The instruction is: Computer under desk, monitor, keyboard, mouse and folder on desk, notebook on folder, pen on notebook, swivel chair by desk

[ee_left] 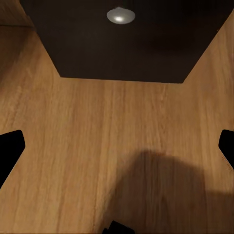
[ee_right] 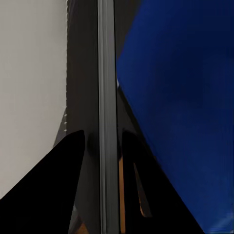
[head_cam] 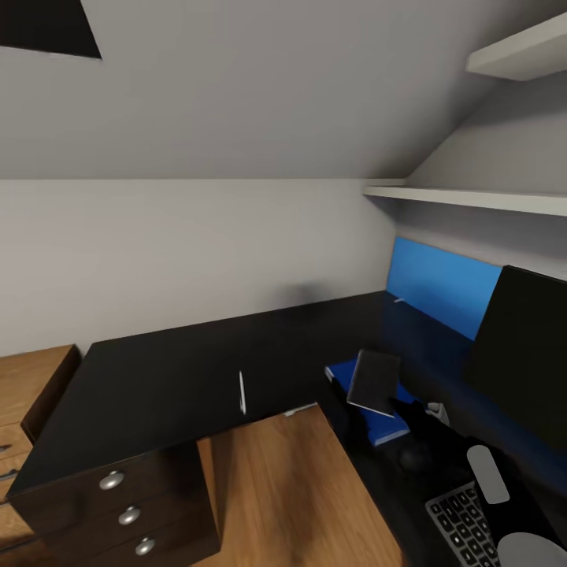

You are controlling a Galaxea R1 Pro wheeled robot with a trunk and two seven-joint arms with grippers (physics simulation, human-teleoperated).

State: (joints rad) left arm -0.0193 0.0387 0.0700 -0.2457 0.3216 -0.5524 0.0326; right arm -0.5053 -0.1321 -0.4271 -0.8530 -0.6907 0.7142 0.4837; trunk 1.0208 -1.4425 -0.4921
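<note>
Sloped grey walls and wood floor (head_cam: 283, 480) frame what we see; long glossy black L-shaped desk (head_cam: 181, 378) fills the corner, drawer unit with round silver knobs (head_cam: 112, 479) at its near end; wide black flat monitor (head_cam: 524, 358) stands on the right wing; flat bright blue folder (head_cam: 382, 425) lies on the desk; our right gripper (head_cam: 409, 409) is clamped on the small black notebook (head_cam: 375, 381), tilted above the folder; dark keyboard (head_cam: 461, 524) nearest us; thin pale pen (head_cam: 242, 392) lies near the desk's inner edge; left gripper (ee_left: 117, 146) jaws apart over floor.
</note>
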